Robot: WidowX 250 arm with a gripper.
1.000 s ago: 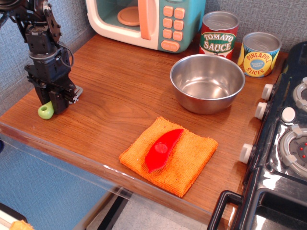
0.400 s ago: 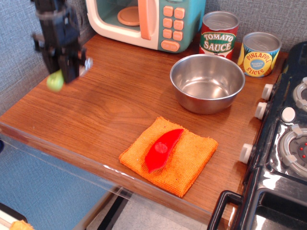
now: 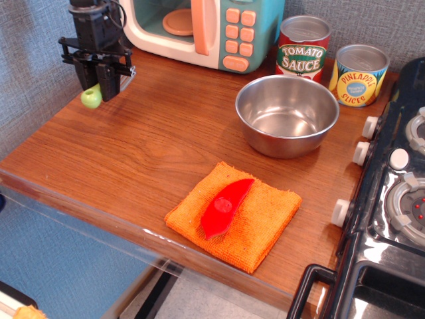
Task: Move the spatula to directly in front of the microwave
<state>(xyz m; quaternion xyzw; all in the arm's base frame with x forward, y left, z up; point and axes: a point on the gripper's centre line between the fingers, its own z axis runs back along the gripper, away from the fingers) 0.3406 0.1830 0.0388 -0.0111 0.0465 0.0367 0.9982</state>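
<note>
My gripper [image 3: 105,83] is at the back left of the wooden counter, shut on the spatula [image 3: 92,97]. Its light green handle end sticks out below the fingers; a sliver of the grey blade [image 3: 127,74] shows at the right of them. The spatula is held just above the counter, to the left of the microwave's front corner. The microwave [image 3: 206,30] stands at the back, teal and cream with peach buttons, its door shut and the orange turntable plate [image 3: 178,21] visible inside.
A steel bowl [image 3: 287,114] sits right of centre. A tomato sauce can [image 3: 303,48] and a pineapple slices can [image 3: 358,74] stand behind it. An orange cloth [image 3: 234,214] with a red plastic piece [image 3: 226,206] lies near the front edge. A toy stove [image 3: 395,199] borders the right.
My gripper lifted the spatula from the front left of the counter and carried it back and to the right, towards the microwave's left front corner.
</note>
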